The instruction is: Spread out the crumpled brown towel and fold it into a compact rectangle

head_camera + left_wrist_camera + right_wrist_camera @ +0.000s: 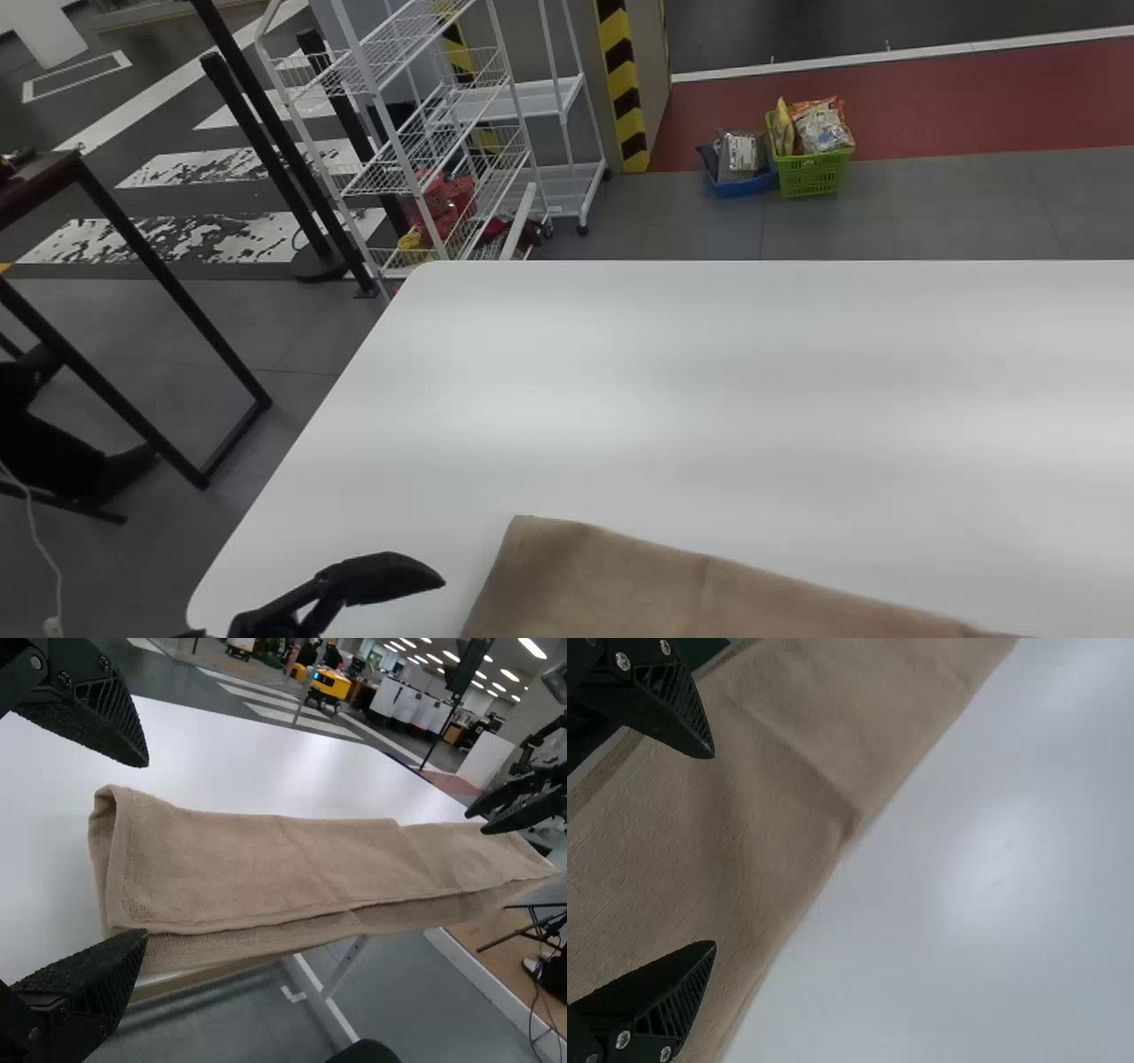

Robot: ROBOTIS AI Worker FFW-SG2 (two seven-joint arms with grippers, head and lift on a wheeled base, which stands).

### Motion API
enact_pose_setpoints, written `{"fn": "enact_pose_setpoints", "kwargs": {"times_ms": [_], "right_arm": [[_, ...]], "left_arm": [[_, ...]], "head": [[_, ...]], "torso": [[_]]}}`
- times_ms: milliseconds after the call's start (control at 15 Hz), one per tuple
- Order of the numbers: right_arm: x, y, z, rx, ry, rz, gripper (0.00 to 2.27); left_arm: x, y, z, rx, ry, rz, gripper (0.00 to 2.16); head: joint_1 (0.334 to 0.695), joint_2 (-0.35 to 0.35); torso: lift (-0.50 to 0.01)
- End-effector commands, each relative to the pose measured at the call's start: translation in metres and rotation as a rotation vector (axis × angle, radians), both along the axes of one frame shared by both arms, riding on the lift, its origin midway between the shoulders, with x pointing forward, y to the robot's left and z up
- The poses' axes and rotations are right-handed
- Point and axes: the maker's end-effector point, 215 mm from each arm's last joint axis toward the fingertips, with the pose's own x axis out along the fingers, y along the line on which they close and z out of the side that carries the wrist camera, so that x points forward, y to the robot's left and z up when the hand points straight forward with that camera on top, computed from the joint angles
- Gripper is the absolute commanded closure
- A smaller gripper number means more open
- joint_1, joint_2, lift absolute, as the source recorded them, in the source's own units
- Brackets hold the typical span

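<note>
The brown towel (620, 585) lies at the near edge of the white table in the head view, in a long folded strip. My left gripper (438, 582) is beside the towel's left end there. In the left wrist view the left gripper (146, 846) stands open around the height of the towel's folded end, nothing held; the towel (266, 859) runs away from it, its lower layer showing along the edge. In the right wrist view my right gripper (714, 850) is open above the towel (744, 833), which has a crease near its edge.
The white table (709, 399) stretches beyond the towel. On the floor behind stand a white wire rack (425, 133), a green basket (811, 173) with packets and a blue tray (744, 184). A dark-framed table (168, 283) is at the left.
</note>
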Motion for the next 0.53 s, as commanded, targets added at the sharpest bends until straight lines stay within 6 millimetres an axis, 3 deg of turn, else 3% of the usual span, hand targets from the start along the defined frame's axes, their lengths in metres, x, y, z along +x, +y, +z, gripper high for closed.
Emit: {"fn": "enact_pose_setpoints", "kwargs": {"times_ms": [0,200,467], "right_arm": [[-0.002,-0.065,-0.019,0.037,0.058,-0.148,0.05],[-0.007,-0.126,-0.022,0.116,0.014,-0.248,0.05],[-0.01,-0.186,0.011,0.197,-0.106,-0.398,0.05]], "left_arm": [[0.01,0.009,0.01,-0.08,0.01,0.058,0.16],[0.025,0.016,0.015,-0.179,0.053,0.124,0.16],[0.051,0.018,0.014,-0.385,0.194,0.252,0.21]], "head": [[0.695,0.201],[0.695,0.08],[0.695,-0.074]], "torso": [[-0.127],[-0.127],[-0.127]]}}
